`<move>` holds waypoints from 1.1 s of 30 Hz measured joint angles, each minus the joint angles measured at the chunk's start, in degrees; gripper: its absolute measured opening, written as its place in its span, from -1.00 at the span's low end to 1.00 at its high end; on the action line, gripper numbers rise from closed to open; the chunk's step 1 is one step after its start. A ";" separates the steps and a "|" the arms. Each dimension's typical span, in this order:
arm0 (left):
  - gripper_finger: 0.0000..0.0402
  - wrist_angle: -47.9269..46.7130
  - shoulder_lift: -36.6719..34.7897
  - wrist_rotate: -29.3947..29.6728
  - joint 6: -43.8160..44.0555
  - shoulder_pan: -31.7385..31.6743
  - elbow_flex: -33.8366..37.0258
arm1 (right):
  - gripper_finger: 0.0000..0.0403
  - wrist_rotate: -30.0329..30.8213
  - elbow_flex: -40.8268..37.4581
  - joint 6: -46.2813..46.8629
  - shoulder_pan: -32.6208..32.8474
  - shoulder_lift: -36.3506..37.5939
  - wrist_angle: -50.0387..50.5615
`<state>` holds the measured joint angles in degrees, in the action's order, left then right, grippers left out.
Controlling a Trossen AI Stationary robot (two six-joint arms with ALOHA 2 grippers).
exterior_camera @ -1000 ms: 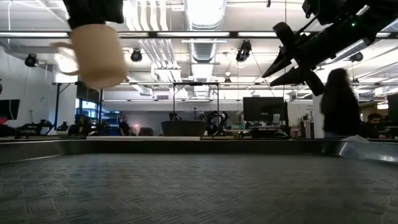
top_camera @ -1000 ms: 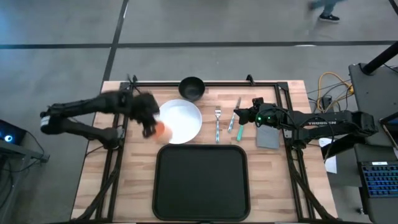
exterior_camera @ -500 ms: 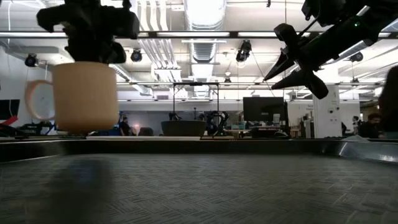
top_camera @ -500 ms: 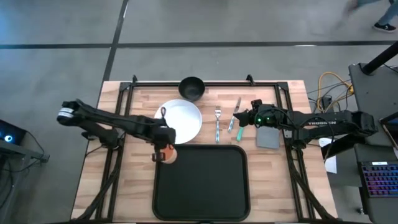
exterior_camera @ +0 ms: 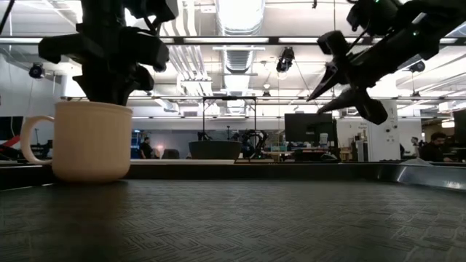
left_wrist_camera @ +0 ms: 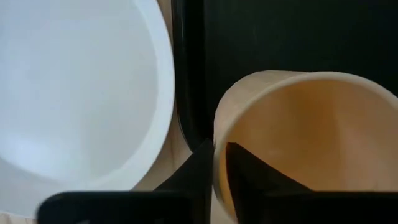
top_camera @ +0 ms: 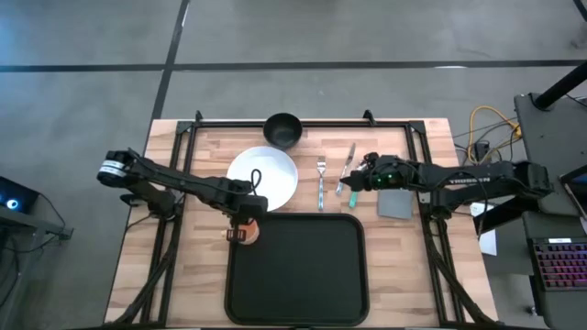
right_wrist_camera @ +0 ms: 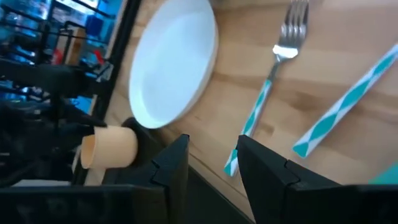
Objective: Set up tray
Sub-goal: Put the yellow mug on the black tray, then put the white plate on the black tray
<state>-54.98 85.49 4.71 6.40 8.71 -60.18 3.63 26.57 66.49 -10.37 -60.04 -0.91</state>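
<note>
A beige mug (exterior_camera: 91, 140) with a side handle (exterior_camera: 33, 138) stands upright on the far-left corner of the black tray (top_camera: 296, 270). My left gripper (top_camera: 244, 213) is right above the mug and shut on it. My right gripper (top_camera: 347, 181) hovers open over the cutlery: a fork (top_camera: 321, 181), a knife (top_camera: 349, 156) and a teal-handled piece (top_camera: 340, 186) lying on the wood. In the right wrist view the open fingers (right_wrist_camera: 171, 165) frame the fork's teal handle (right_wrist_camera: 258, 109). My left gripper holds the mug by its rim (left_wrist_camera: 217, 134), on the side facing the white plate. One finger (left_wrist_camera: 249, 171) is inside the mug and the other is outside. The fingers come from above, pointing down. The mug stands upright with its base on the tray.
A white plate (top_camera: 268, 177) lies just beyond the tray's far-left corner, and a dark bowl (top_camera: 282, 128) sits behind it. A grey napkin (top_camera: 396, 203) lies under the right arm. The tray's middle and near part are bare. Black frame bars run along the table's sides.
My left gripper has carried the mug from the plate's left side toward the near edge and down. The mug, hanging in the air a second ago, now stands on the tray's far-left corner. My right gripper has shifted slightly toward the near edge over the cutlery.
</note>
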 joint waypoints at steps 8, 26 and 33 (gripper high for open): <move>-0.42 -1.23 -2.92 -0.04 4.19 0.00 -1.68 | -0.03 -1.13 5.42 0.66 -0.02 -9.75 -1.42; -0.15 -8.52 -14.79 0.15 20.81 0.37 -19.49 | 0.19 -17.94 28.28 -0.91 -3.98 -45.33 -1.02; -0.15 -8.67 -17.97 0.19 24.71 2.27 -19.63 | 0.11 -16.96 35.00 -0.82 -4.32 -50.00 -0.03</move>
<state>-63.65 67.52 4.90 31.11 10.98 -79.81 -13.33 61.57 65.67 -14.69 -110.03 -0.94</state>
